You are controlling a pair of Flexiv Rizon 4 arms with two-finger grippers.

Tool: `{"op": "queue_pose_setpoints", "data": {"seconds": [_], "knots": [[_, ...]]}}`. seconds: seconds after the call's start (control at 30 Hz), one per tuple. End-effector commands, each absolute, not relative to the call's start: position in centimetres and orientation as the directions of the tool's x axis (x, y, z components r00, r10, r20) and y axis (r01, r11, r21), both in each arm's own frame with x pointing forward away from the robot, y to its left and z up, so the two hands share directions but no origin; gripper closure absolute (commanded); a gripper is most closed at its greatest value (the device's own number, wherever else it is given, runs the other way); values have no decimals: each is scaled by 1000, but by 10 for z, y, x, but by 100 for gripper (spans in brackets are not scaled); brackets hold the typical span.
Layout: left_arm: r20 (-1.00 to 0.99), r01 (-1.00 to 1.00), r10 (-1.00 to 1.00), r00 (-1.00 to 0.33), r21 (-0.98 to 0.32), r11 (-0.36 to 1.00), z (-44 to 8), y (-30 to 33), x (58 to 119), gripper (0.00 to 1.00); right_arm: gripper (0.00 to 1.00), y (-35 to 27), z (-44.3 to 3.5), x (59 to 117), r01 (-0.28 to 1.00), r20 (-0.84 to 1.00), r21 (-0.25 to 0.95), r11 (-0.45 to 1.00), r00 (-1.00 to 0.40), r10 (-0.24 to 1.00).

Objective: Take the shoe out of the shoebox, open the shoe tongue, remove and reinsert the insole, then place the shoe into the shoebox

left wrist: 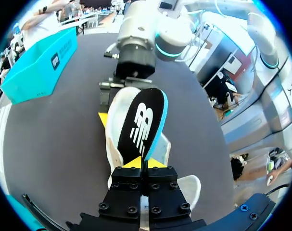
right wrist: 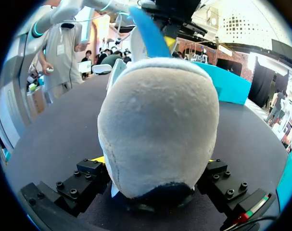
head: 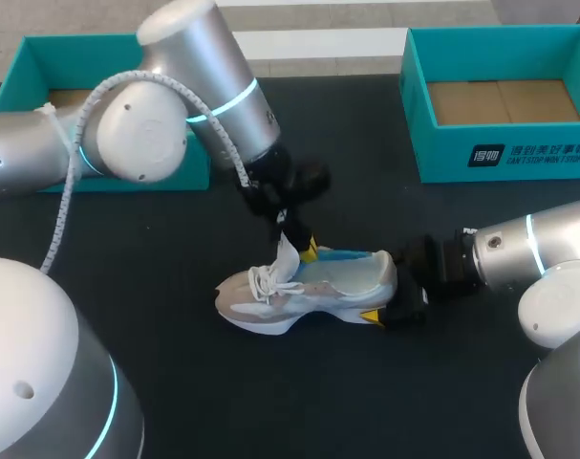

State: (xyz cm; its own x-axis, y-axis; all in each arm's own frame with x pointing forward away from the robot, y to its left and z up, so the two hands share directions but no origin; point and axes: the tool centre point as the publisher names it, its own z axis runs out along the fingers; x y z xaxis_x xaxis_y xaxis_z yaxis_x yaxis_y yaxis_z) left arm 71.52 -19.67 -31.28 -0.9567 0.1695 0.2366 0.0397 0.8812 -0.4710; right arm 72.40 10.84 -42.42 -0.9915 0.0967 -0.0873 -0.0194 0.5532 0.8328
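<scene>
Now, in the head view the shoe (head: 309,290) stands on its sole on the dark worktop (head: 204,402), out in the open between the left box (head: 79,40) and the right box (head: 442,158) and well apart from both. The left arm (head: 204,86) comes down over the shoe's opening and the right arm (head: 519,253) reaches in at the heel. A blue-edged insole (head: 347,255) lies along the opening.

In the left wrist view the left jaws are narrow and pinch the near end of the insole (left wrist: 141,125). It tilts up on edge over the pale shoe (left wrist: 114,144), with its far end toward the right arm's jaws.

In the right wrist view the right jaws stand wide, one finger on each side of the padded heel (right wrist: 158,130), clamping it to the worktop.

The shoe looks light, with a soft upper that will give and a firmer sole, so the heel seems the best place to hold it. The insole looks thin and floppy. It is best pinched near one end and will likely buckle if pushed. I cannot tell whether it is coming out or going in.
</scene>
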Motion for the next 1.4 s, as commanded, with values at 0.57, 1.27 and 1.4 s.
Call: {"op": "queue_pose_setpoints", "data": {"seconds": [0.57, 1.27, 1.4], "knots": [[231, 88, 243, -942, -529, 844, -311, -229, 700, 100, 100, 108, -424, 724, -19, -87, 831, 556, -992, 96], [160, 127, 273, -948, -599, 791, -291, -262, 705, 100, 100, 108, -424, 724, -19, -87, 831, 556, -992, 96], [147, 144, 288, -946, -607, 781, -289, -272, 705, 100, 100, 108, -424, 724, -19, -87, 831, 556, -992, 96]]}}
